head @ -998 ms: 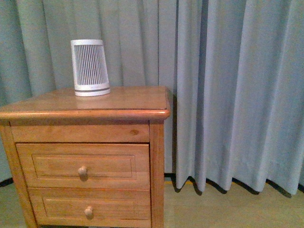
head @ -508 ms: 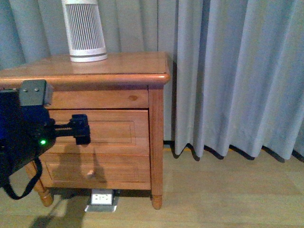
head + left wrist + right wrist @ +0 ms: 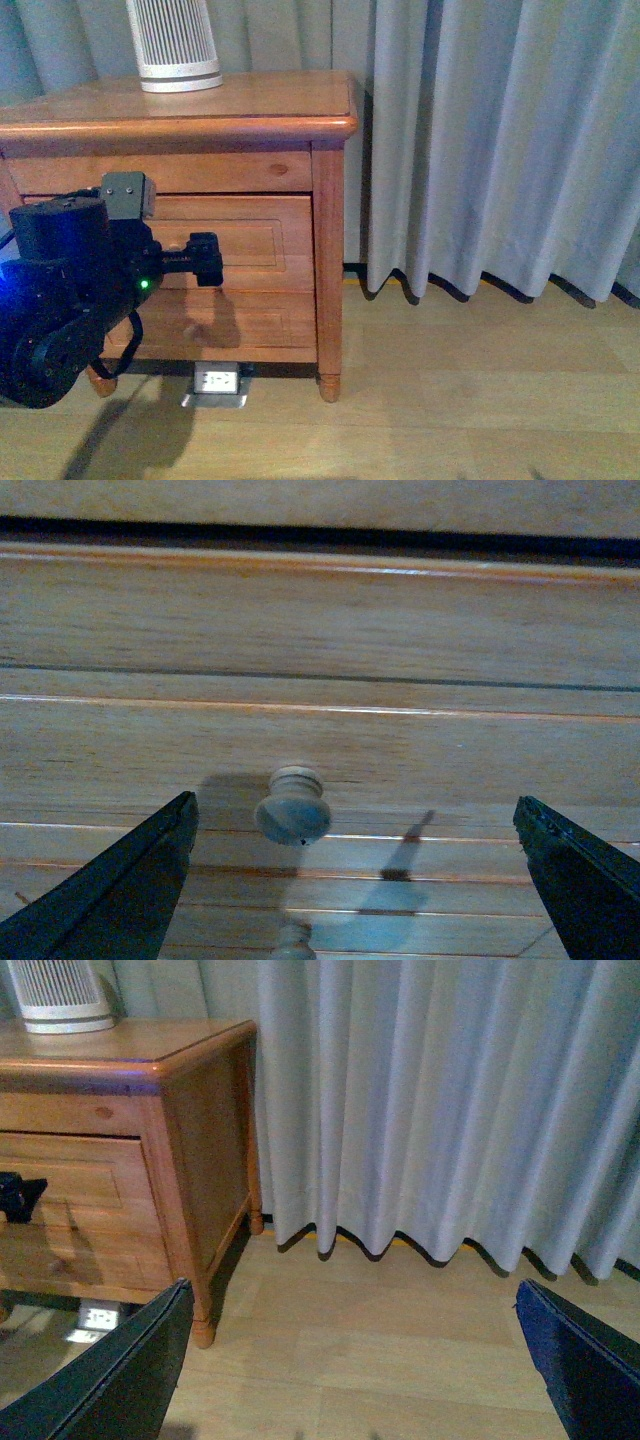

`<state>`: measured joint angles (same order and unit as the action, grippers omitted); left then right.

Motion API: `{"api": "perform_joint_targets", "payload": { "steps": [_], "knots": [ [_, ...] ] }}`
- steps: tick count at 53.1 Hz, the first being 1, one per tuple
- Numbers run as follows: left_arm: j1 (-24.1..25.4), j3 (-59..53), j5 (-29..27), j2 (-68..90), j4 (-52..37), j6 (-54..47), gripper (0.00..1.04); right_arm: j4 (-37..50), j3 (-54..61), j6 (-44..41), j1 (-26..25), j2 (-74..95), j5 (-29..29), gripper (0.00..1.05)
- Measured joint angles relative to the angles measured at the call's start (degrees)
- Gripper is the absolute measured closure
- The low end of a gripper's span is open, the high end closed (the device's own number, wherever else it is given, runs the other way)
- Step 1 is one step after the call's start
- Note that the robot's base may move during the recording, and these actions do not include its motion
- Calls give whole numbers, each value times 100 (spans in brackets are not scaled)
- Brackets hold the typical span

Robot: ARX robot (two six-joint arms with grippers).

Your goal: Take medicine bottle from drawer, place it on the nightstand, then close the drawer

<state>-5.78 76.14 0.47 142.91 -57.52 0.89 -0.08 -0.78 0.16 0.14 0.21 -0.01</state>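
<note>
The nightstand (image 3: 250,110) stands at the left, and both its drawers are shut. My left gripper (image 3: 207,260) is open and level with the upper drawer (image 3: 255,235), just in front of its face. In the left wrist view the drawer's round knob (image 3: 293,810) lies between the spread fingers (image 3: 120,890), nearer one side and untouched. The gripper (image 3: 352,805) holds nothing. My right gripper (image 3: 350,1295) is open and empty over the wooden floor to the right of the nightstand (image 3: 190,1110). The medicine bottle is hidden.
A tall white-and-grey ribbed device (image 3: 175,45) stands on the nightstand's top at the back left. The lower drawer (image 3: 250,322) and its knob (image 3: 293,942) are below. A floor outlet plate (image 3: 218,383) lies under the cabinet. Grey curtains (image 3: 490,140) hang behind and to the right.
The view has sunk lower down the nightstand. My left arm has come into view and its open gripper has moved right, up to the upper drawer's front.
</note>
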Motion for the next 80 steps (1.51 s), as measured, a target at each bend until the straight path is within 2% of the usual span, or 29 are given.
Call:
{"api": "perform_joint_targets", "payload": {
  "steps": [28, 33, 37, 46, 76, 78, 80],
  "knots": [
    [90, 883, 26, 621, 444, -94, 8, 0, 0, 0, 0, 0, 0, 7],
    [87, 916, 39, 651, 466, -129, 18, 0, 0, 0, 0, 0, -2, 7],
    [87, 925, 35, 654, 466, -140, 20, 0, 0, 0, 0, 0, 0, 7],
    [92, 931, 31, 654, 466, -181, 33, 0, 0, 0, 0, 0, 0, 7],
    [192, 857, 74, 529, 463, -466, 35, 0, 0, 0, 0, 0, 0, 7],
    [225, 824, 92, 481, 461, -474, 37, 0, 0, 0, 0, 0, 0, 7],
    [251, 789, 111, 415, 457, -483, 46, 0, 0, 0, 0, 0, 0, 7]
  ]
}}
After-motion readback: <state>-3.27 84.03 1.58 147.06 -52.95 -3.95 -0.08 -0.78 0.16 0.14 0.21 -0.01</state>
